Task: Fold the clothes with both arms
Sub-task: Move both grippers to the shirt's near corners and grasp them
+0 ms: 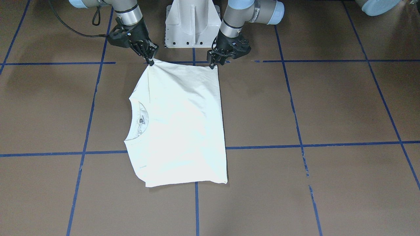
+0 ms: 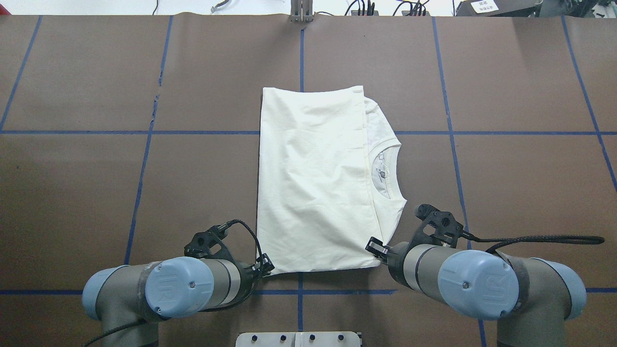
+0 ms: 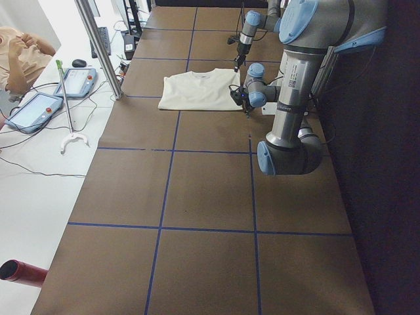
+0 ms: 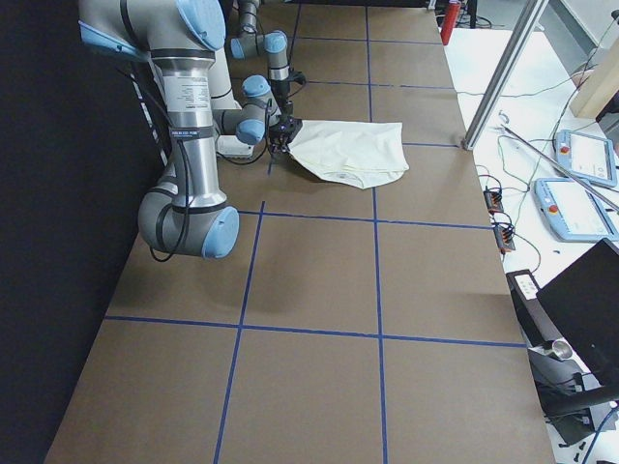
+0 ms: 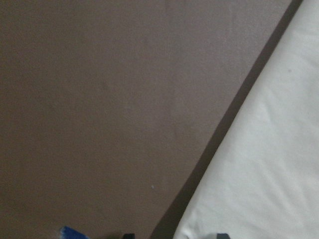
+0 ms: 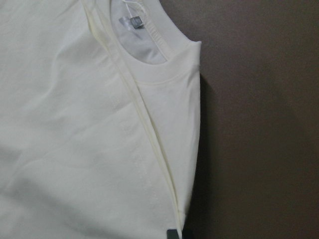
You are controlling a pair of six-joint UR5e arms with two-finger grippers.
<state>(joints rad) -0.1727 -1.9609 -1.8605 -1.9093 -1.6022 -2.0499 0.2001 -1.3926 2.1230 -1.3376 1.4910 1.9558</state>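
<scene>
Two claws sit on the near edge of the white T-shirt [image 2: 313, 183], which lies folded on the brown table [image 2: 506, 183] at my twelve o'clock. Its collar [image 2: 385, 168] is turned to three o'clock, and one layer is lapped over the chest. My right claw [image 1: 150, 61] is pinched tight on the five o'clock corner, drawing the cloth up into a small peak. My left claw [image 1: 213, 65] is at the seven o'clock corner, tips slightly apart, the cloth's edge between them.
</scene>
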